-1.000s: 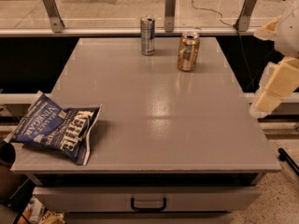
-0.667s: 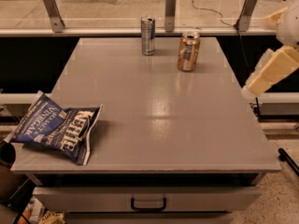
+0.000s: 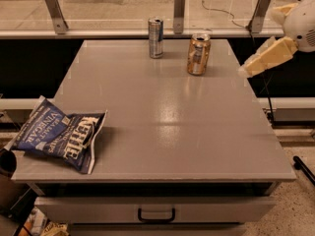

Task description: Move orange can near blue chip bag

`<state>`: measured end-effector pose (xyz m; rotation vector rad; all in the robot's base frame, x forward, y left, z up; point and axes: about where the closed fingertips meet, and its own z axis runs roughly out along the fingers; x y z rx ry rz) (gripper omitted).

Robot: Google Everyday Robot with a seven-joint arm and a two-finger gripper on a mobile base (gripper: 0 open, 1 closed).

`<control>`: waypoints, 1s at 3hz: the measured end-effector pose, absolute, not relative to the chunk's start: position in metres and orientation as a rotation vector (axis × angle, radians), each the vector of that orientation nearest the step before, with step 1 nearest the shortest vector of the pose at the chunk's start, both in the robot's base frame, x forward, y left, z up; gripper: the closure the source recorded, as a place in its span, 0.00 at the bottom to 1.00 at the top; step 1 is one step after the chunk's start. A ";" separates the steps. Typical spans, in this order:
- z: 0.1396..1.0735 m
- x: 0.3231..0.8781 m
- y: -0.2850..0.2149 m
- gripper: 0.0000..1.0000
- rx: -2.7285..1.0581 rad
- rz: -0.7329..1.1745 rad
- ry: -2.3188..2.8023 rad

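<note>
far back on the grey tabletop (image 3: 172,117) stands the short copper-orange metal can (image 3: 198,54), a slim silver-blue can (image 3: 156,37) just left of it, the wrinkly dark blue chip bag (image 3: 59,139) well apart at its near left, the cream gripper (image 3: 268,57) aloft to its right, wide open.

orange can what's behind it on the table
Behind the orange can lie the table edge, a rail with metal posts, then floor. The can hides the strip directly behind it. The gripper hangs to its right, beyond the table.
</note>
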<state>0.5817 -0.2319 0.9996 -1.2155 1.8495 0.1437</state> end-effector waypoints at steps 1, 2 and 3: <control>0.989 0.614 -0.226 0.00 -1.139 0.229 1.785; 0.971 0.643 -0.213 0.00 -1.067 0.340 1.732; 0.945 0.667 -0.201 0.00 -0.982 0.456 1.680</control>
